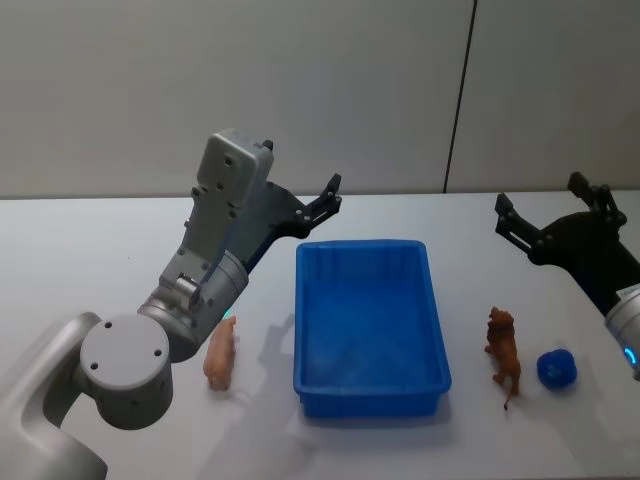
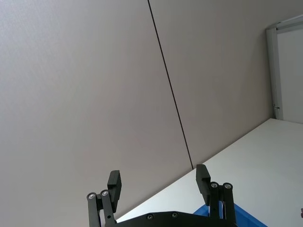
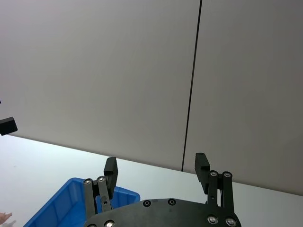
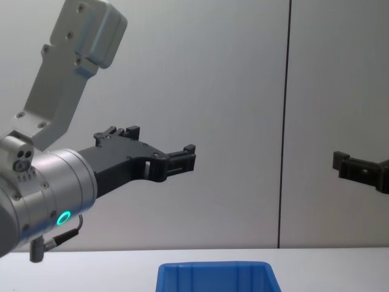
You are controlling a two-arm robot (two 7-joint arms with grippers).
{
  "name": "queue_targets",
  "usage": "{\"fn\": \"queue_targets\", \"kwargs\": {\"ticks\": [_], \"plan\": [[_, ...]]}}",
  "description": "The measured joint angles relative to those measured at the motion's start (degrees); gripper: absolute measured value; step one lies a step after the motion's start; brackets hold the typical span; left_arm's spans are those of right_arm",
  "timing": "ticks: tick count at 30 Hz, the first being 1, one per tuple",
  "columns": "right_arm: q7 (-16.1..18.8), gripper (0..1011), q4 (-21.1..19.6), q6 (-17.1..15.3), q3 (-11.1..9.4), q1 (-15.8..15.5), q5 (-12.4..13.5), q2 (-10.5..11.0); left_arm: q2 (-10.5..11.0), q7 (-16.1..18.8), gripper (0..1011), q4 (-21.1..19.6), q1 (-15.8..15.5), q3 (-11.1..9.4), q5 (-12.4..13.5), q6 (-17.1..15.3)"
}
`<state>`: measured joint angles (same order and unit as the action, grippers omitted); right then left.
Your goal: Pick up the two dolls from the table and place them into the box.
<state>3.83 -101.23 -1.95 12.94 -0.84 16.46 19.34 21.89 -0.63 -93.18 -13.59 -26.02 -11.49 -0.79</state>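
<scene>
Dropping each arm straight down onto its own doll is how I'd play this — the left tool [image 2: 158, 176] and right tool [image 3: 156, 163] both hang high above the plain white tabletop [image 1: 100, 260], jaws spread wide, gripping nothing. The pale pink pig-shaped doll [image 1: 220, 355] sits just left of the bright blue ribbed plastic box [image 1: 370, 400]; the brown lion doll [image 1: 503, 358] sits near its right wall. I'd close across the lion's body, steering clear of the small blue ball [image 1: 556, 368] beside it.

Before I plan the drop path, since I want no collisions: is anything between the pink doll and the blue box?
Nothing visible does. The pink doll lies left of the box, with only bare table between them.
</scene>
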Motion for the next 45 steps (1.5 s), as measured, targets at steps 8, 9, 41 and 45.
{"fn": "queue_targets", "kwargs": {"ticks": [8, 9, 41, 45], "plan": [[0.0, 1001, 0.0, 0.0, 0.0, 0.0, 0.0, 0.0, 0.0, 0.0, 1001, 0.0, 0.0, 0.0, 0.0, 0.0], [0.0, 1001, 0.0, 0.0, 0.0, 0.0, 0.0, 0.0, 0.0, 0.0, 1001, 0.0, 0.0, 0.0, 0.0, 0.0], [0.0, 1001, 0.0, 0.0, 0.0, 0.0, 0.0, 0.0, 0.92, 2.91, 1001, -3.12, 1.73, 0.62, -2.41, -2.63], [0.0, 1001, 0.0, 0.0, 0.0, 0.0, 0.0, 0.0, 1.25, 4.74, 1001, -4.51, 2.63, 0.87, -3.82, -4.18]]}}
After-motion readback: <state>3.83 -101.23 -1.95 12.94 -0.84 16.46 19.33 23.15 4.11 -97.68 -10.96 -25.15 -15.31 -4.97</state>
